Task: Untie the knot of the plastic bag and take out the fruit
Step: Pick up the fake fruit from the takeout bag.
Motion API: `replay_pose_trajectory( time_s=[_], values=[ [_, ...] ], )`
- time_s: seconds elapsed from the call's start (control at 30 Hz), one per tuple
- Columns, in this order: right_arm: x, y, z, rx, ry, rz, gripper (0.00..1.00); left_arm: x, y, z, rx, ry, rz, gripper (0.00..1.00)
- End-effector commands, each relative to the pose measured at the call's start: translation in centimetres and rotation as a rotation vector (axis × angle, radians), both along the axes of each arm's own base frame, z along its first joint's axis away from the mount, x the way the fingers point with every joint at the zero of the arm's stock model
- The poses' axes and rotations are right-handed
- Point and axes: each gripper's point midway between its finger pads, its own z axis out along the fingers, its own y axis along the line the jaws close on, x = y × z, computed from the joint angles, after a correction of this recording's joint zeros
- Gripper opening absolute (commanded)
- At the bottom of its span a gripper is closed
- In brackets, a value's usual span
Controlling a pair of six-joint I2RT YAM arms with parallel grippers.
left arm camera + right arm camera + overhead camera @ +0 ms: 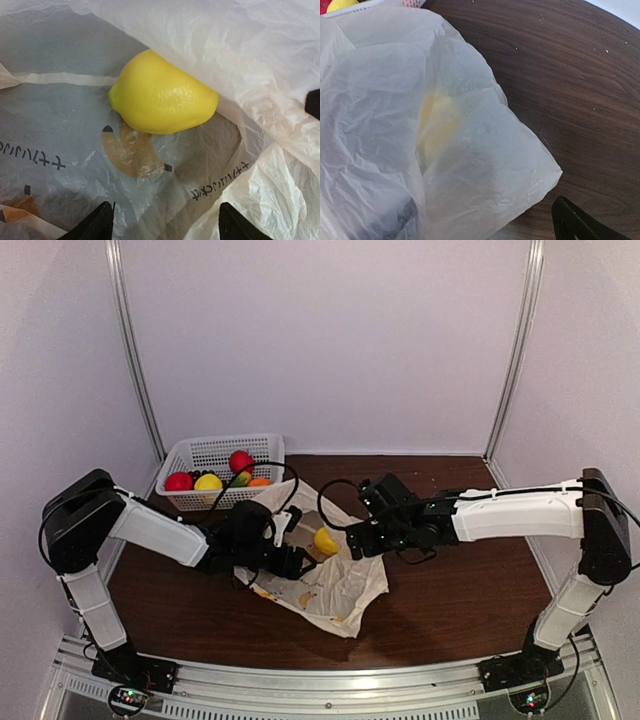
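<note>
My left claw (pixel 165 227) stands wide, its two black fingertips (pixel 97 225) apart with nothing pinched between them, only printed film beneath. Just beyond them lies a yellow lemon (pixel 162 95). It rests on the lower layer of the plastic bag (pixel 60 120), beside a printed banana and dark lettering, and the upper layer of film folds over its far side. My right claw (pixel 352 538) faces the same lemon from the opposite side. In its wrist view one finger (pixel 585 222) shows bare over the wood, and a dark shape under the film at the lower left looks like the other, so these jaws are spread wide too, gripping nothing. Through that film the lemon is a pale yellow blur. The bag lies crumpled and slack on the dark wooden table (pixel 460 580), between my two arms. Just behind it, at the back left, stands a white perforated basket (pixel 200 450) holding more fruits (pixel 208 482): two red, one yellow, one orange, one greenish.
</note>
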Motion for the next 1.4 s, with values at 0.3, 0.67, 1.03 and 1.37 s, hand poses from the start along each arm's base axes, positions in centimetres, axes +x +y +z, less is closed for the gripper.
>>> replay_pose_trajectory(
  time_s=[0.3,0.67,1.03,1.37],
  values=[
    [-0.5,2.2,-2.2,0.168,0.041,0.111,0.29,0.4,-0.9,3.7,-0.083,-0.084,0.001,0.76],
    [-1.5,1.9,-2.3,0.234,0.054,0.139,0.00,3.5,-1.8,5.4,-0.116,-0.138,0.006,0.78],
    [-1.8,2.4,-2.0,0.301,0.060,0.154,0.00,5.2,-3.5,4.6,-0.129,-0.122,-0.037,0.74],
    [-1.8,2.5,-1.5,0.325,0.056,0.157,0.00,6.5,-3.2,2.7,-0.105,-0.082,0.048,0.56]
  ],
)
